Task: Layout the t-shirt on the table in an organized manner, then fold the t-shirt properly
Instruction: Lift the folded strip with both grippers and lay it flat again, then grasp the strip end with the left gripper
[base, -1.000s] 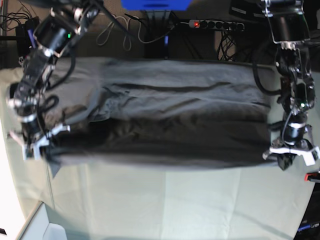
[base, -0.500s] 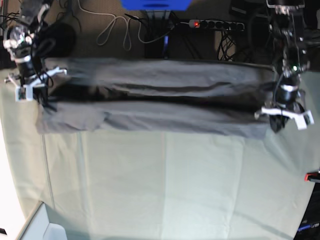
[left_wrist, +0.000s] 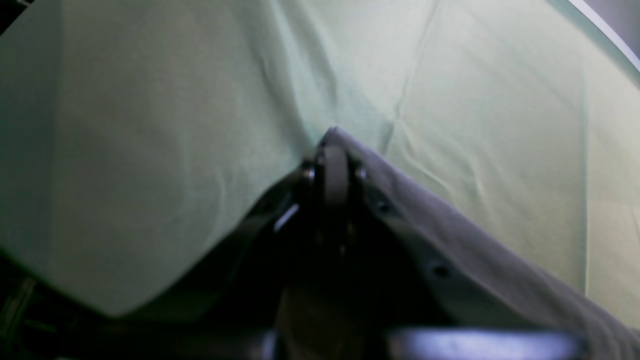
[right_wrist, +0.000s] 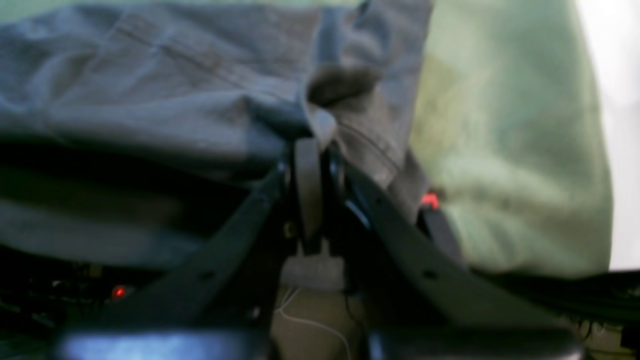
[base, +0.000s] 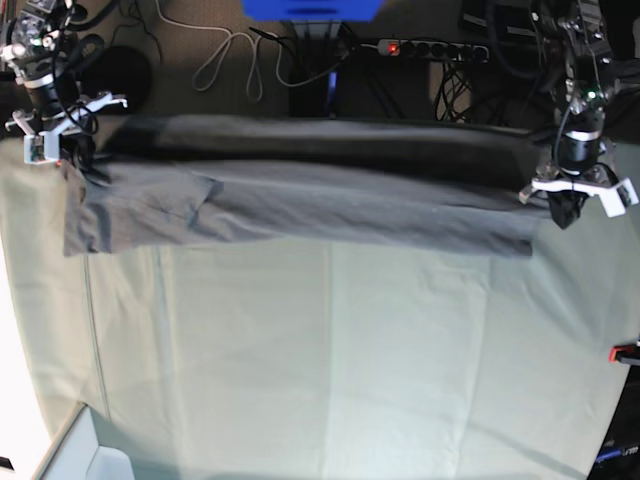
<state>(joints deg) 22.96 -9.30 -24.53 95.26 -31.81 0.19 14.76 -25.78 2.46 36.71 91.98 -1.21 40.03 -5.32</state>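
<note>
Grey t-shirt (base: 300, 200) hangs stretched, seemingly doubled, both pincers (base: 565, 215) (base: 60, 155) clamping its ends.

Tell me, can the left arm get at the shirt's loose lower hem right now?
Probably not yet: the left hand is shut on the t-shirt, holding a corner. It would need to release first; otherwise that hem lies uncovered.
</note>
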